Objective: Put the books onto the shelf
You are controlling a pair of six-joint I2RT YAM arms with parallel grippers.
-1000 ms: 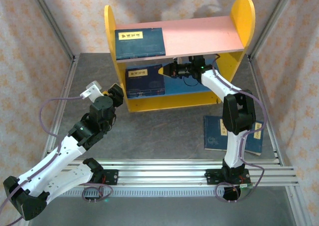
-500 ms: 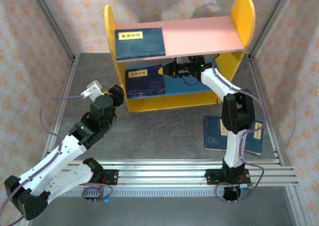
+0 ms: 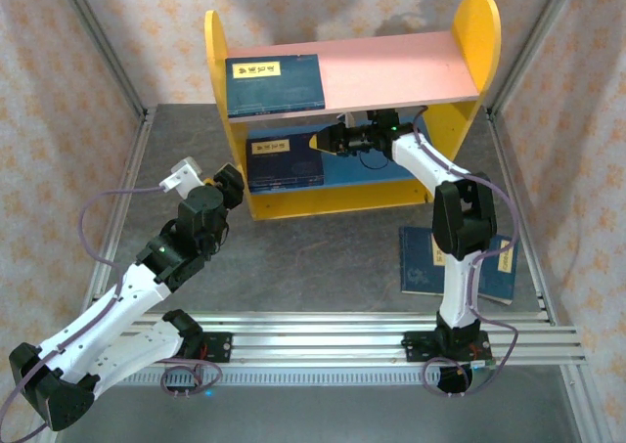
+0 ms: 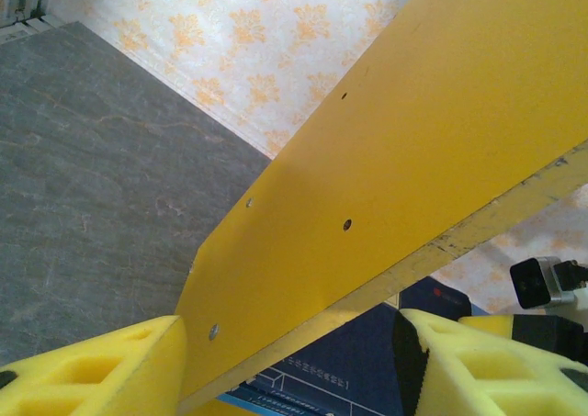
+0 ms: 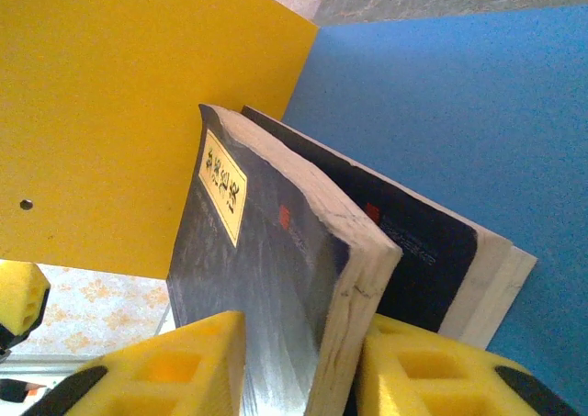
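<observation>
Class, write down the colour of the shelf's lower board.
The lower board is blue. It shows best in the right wrist view.

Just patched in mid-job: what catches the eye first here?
The yellow-sided shelf at the table's back, with one navy book flat on its pink upper board. The right gripper reaches into the lower tier, fingers opening around a labelled book over the blue board. More books lie on the table by the right arm.

Left arm (image 3: 127, 296) is folded low, forearm angled forward-right, left gripper (image 4: 289, 342) spread wide. Right arm (image 3: 458, 230) reaches forward and left, wrist roughly level. The right gripper (image 5: 303, 342) pads are opening around a book (image 5: 266, 251), contact partly hidden.
</observation>
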